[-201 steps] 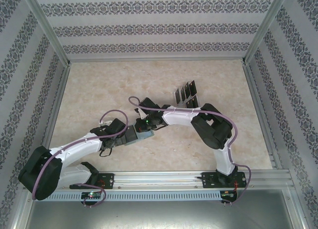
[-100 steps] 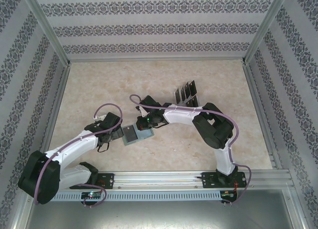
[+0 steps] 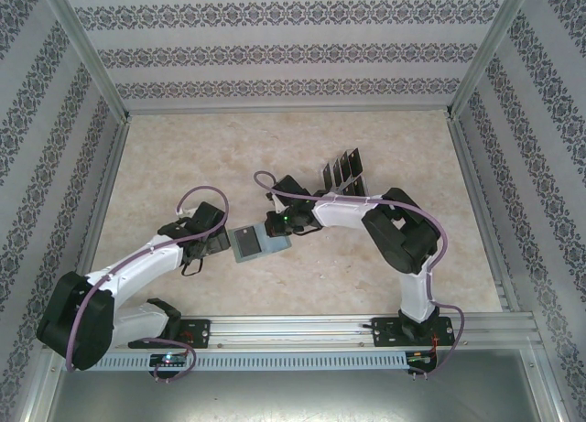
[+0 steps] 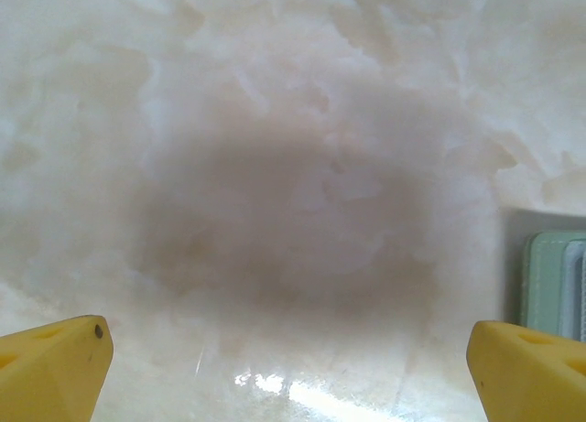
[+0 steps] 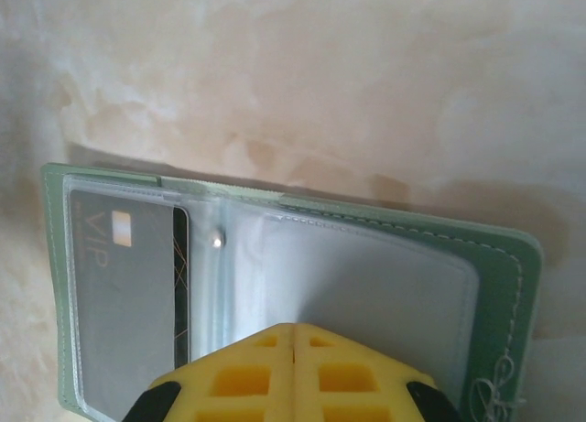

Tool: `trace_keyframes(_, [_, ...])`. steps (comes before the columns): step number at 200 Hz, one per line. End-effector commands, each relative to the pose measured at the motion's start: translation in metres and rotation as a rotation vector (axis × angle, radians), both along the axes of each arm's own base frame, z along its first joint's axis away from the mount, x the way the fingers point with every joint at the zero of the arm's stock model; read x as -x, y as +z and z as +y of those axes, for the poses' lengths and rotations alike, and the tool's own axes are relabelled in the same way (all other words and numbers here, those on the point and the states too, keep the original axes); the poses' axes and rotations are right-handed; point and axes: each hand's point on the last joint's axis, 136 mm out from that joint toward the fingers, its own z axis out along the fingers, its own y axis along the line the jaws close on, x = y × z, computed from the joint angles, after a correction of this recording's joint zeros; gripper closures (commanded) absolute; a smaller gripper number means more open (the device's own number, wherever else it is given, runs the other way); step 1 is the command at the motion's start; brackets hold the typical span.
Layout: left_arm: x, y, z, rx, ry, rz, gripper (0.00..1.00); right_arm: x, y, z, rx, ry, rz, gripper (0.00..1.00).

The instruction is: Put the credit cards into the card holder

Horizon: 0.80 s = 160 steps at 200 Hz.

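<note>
Now clenched right gripper over open card holder, one credit card sleeved inside; left gripper released wide just beside it.

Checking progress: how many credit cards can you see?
5. One card sits in the open holder's left sleeve; four cards stand in a row beyond it. More may be hidden behind these.

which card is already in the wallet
The one marked VIP, flat in a clear sleeve of the wallet; the others stand in a row farther back.
</note>
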Motion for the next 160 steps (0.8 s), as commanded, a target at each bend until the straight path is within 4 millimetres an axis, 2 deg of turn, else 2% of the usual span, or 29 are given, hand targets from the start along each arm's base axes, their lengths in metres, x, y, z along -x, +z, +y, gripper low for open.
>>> trace_keyframes(1, [-0.01, 0.007, -0.005, 0.006, -0.032, -0.014, 0.0, 0.001, -0.007, -0.022, 0.079, -0.056, 0.004, 1.0])
trace_keyframes(23, [-0.011, 0.006, -0.008, 0.014, -0.05, -0.005, 0.0, -0.002, 0.01, -0.014, 0.02, -0.045, -0.029, 0.98])
trace_keyframes(46, [-0.012, 0.004, -0.015, 0.041, -0.073, -0.005, 0.0, -0.005, 0.035, -0.011, -0.013, -0.032, -0.075, 0.75])
trace_keyframes(62, [-0.012, 0.003, -0.019, 0.061, -0.087, -0.001, 0.0, -0.007, 0.047, -0.013, -0.01, -0.027, -0.097, 0.63])
trace_keyframes(74, [-0.012, 0.0, -0.022, 0.074, -0.095, 0.004, 0.0, -0.008, 0.052, -0.014, -0.004, -0.019, -0.107, 0.58])
trace_keyframes(105, [-0.013, -0.002, -0.027, 0.092, -0.105, 0.005, 0.0, -0.007, 0.047, -0.018, 0.02, -0.002, -0.099, 0.54])
trace_keyframes(160, [-0.01, -0.007, -0.028, 0.095, -0.108, 0.016, 0.0, -0.005, 0.022, -0.015, 0.039, 0.025, -0.061, 0.53])
